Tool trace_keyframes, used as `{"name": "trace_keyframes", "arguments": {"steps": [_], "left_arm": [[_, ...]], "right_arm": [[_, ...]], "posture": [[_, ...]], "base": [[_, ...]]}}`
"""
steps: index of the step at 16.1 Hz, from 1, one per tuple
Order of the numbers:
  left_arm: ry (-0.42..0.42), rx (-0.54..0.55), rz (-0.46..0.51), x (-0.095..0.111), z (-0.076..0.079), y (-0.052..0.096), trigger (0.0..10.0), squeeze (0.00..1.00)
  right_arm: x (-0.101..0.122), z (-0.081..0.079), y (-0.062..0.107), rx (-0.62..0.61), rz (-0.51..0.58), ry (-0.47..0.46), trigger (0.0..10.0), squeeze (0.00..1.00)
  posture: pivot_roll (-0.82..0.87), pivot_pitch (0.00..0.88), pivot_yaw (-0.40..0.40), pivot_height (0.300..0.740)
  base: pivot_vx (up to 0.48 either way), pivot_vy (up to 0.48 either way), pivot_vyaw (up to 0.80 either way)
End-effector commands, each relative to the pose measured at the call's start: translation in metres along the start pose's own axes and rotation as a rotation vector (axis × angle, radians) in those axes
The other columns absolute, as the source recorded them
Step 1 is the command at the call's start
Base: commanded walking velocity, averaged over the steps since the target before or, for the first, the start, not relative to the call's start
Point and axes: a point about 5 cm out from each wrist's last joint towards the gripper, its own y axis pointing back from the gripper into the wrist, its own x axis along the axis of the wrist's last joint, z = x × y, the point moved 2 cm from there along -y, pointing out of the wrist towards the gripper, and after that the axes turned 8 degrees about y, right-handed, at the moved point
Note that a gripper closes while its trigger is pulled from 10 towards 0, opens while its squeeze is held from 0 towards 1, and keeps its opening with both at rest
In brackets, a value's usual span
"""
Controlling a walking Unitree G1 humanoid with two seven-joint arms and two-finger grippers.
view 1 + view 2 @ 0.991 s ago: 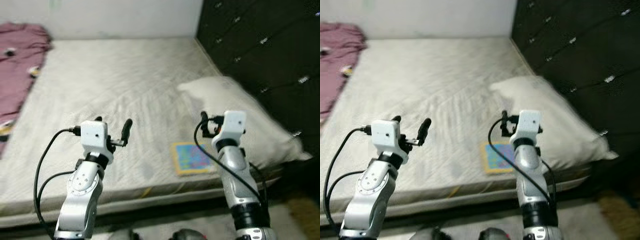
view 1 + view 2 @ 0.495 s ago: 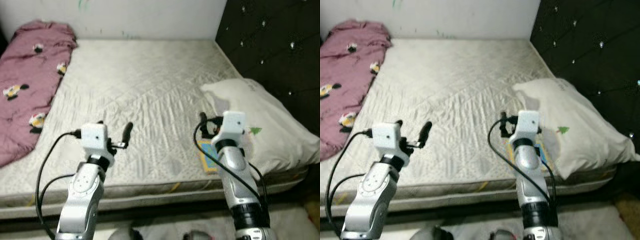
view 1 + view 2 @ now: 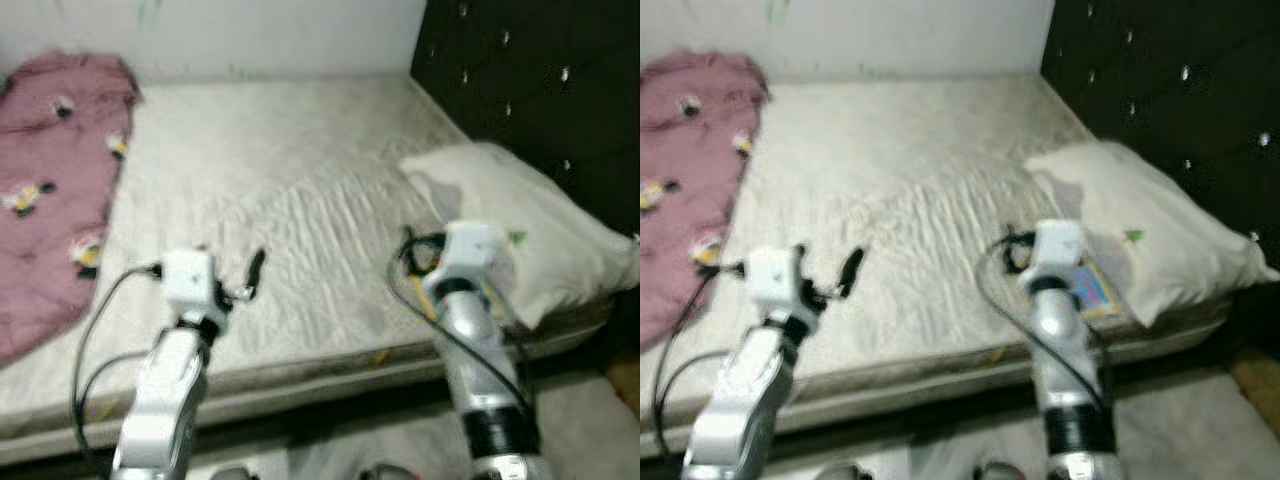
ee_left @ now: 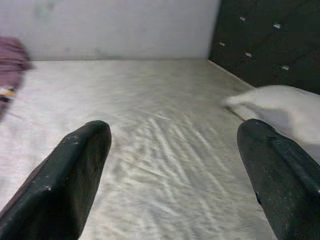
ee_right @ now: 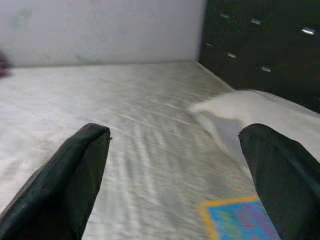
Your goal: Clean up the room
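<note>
while both jaws hang open over the mattress (image 3: 300, 180), pillow (image 3: 520, 225) by dark headboard (image 3: 540, 90), pink blanket (image 3: 50, 190) left

Illumination is dim, even and indoor; no single source is identifiable. The pale mattress (image 3: 290, 190) and white wall (image 3: 250, 35) read brightest. The dark tufted headboard (image 3: 540, 90) stays nearly black, with small glints on its studs. A soft shadow lies beside the white pillow (image 3: 520, 225). Both head views are motion-blurred overall: edges of the pink blanket (image 3: 55, 170) and of the silver arms are smeared, and fine fabric texture is lost. The wrist views are soft as well. In them the black fingers (image 4: 65, 185) of each gripper sit close to the lens, but fairly sharp, with small scuffs showing. The colourful book (image 5: 240, 220) is smeared at its borders. No glare is visible.
</note>
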Motion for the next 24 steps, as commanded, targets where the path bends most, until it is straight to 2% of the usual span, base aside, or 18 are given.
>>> {"name": "trace_keyframes", "arguments": {"steps": [1, 5, 9, 11, 19, 24], "left_arm": [[0.000, -0.021, 0.009, 0.0001, 0.0089, -0.0020, 10.0, 0.00], [0.004, -0.015, 0.022, 0.0019, 0.0079, -0.0017, 10.0, 0.00], [-0.018, -0.026, 0.051, 0.0055, 0.0088, -0.0012, 10.0, 0.00], [-0.010, -0.027, 0.058, 0.0068, 0.0088, -0.0007, 10.0, 0.00], [0.012, -0.033, 0.057, 0.0063, 0.0096, -0.0006, 10.0, 0.00], [0.027, -0.046, 0.065, 0.0073, 0.0117, -0.0022, 10.0, 0.00]], "right_arm": [[-0.0029, 0.0119, 0.0007, -0.028, -0.014, 0.006, 10.0, 0.00], [-0.0037, 0.0109, 0.0013, -0.020, -0.018, 0.012, 10.0, 0.00], [-0.0016, 0.0060, 0.0027, 0.021, -0.001, 0.012, 10.0, 0.00], [-0.0012, 0.0060, 0.0028, 0.019, -0.002, 0.014, 10.0, 0.00], [-0.0020, 0.0078, 0.0022, 0.013, -0.013, 0.012, 10.0, 0.00], [-0.0016, 0.0085, 0.0015, 0.014, -0.014, 0.012, 10.0, 0.00]], "posture": [[-0.04, 0.000, -0.007, 0.740], [-0.04, 0.002, -0.006, 0.740], [-0.04, 0.005, -0.006, 0.740], [-0.04, 0.008, -0.006, 0.740], [-0.04, 0.011, -0.009, 0.740], [-0.04, 0.005, -0.011, 0.740]], "base": [[0.000, 0.458, 0.00], [0.000, 0.454, 0.00], [0.000, 0.000, 0.11], [0.000, 0.000, 0.64], [0.069, 0.000, 0.00], [0.272, 0.396, 0.00]]}}
